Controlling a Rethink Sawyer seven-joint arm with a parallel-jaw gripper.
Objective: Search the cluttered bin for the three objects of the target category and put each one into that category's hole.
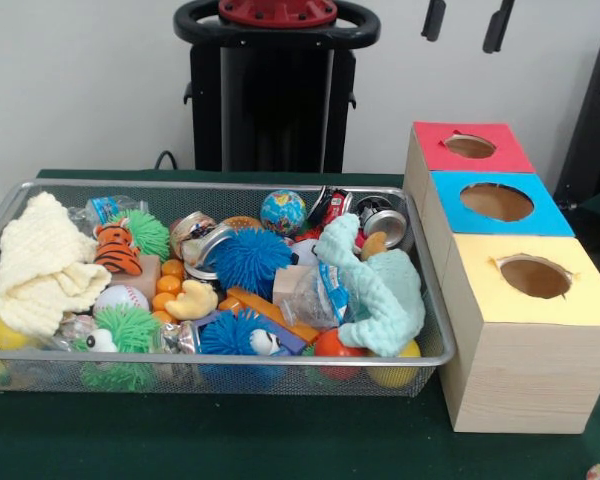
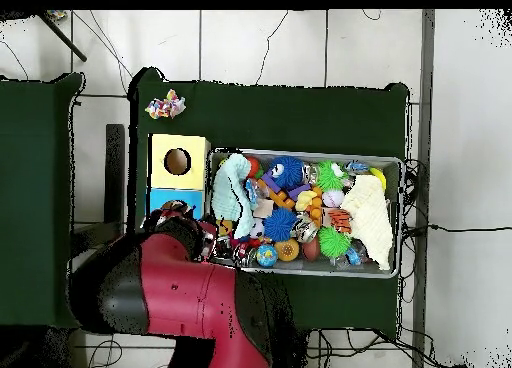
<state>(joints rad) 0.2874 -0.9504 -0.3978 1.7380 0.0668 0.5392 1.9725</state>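
Front view: the gripper (image 1: 468,22) hangs at the top right edge, fingers parted and empty, above the red-topped box's hole (image 1: 496,202). In the bin (image 1: 230,358), the pale-yellow cloth (image 1: 40,265) drapes over the left rim and the mint-green cloth (image 1: 380,285) lies at right.

Overhead view: the printed white cloth (image 2: 166,106) lies on open green table at upper left, clear of the bin; the red arm (image 2: 190,299) covers the lower left.

In the front view the end effector (image 1: 468,25) is cut off by the top edge, so only two dark finger tips are shown. In the overhead view the red-topped box is hidden under the red and black arm (image 2: 190,299), and the blue-topped box (image 2: 172,200) is partly covered by it, its hole unseen. The near corner of the bin (image 2: 394,164) is likewise overlapped. The small printed cloth (image 2: 165,106) is too small for its pattern to be read.
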